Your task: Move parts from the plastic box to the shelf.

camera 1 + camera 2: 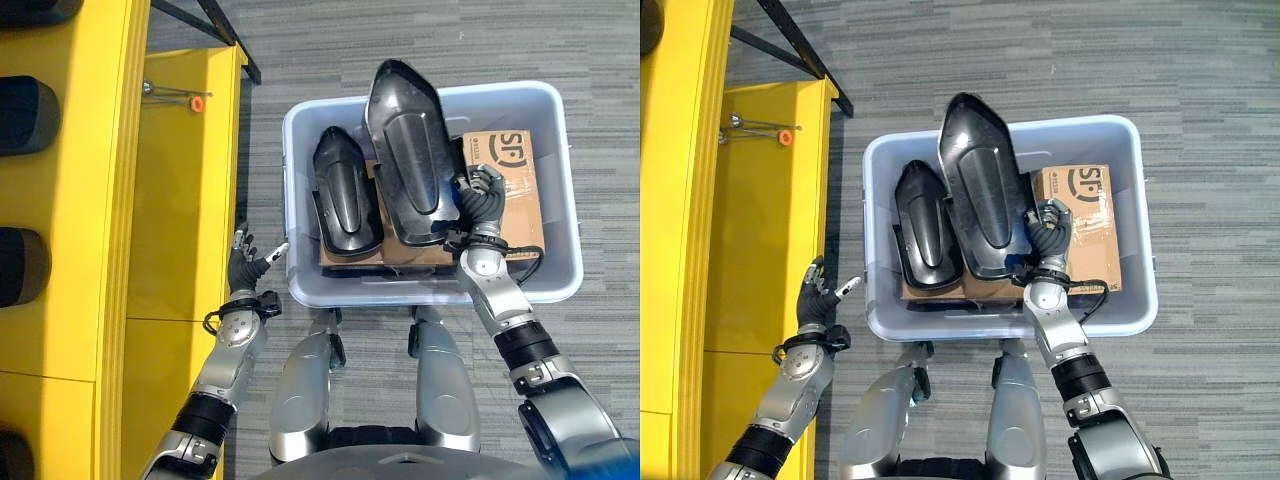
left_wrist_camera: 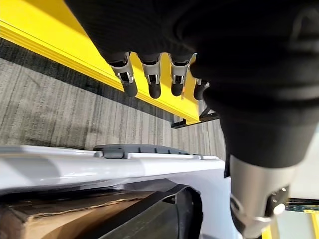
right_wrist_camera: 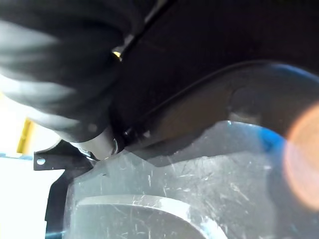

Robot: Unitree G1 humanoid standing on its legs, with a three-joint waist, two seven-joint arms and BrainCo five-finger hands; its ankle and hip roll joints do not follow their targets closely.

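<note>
Right robot hand [image 1: 484, 203] sits inside the plastic box [image 1: 560, 190], at about four o'clock from the box's centre, with its fingers curled onto the near right edge of the large black part [image 1: 410, 155]. That part is tilted up, its far tip rising over the box's far rim at twelve o'clock while its near end stays low by the hand. From the right wrist view the dark shell lies pressed close against the hand, so I judge the grasp to be made, though how far the fingers wrap under the edge is hidden.

A smaller black part [image 1: 345, 190] lies just beside the large one at nine o'clock from it, resting on a cardboard carton [image 1: 515, 190] that lines the box's floor.

Left robot hand [image 1: 248, 265] hangs outside the box's near left corner, at eight o'clock from it, fingers relaxed and holding nothing, between the box and the yellow shelf [image 1: 185, 200].

For this step, the lift looks best done by raising the near end straight up until the long shell clears the rim, keeping it from dragging across the smaller part. Held at one end only, the shell may swing; bringing the free hand under its left edge would steady it before the carry toward the shelf at nine o'clock.
</note>
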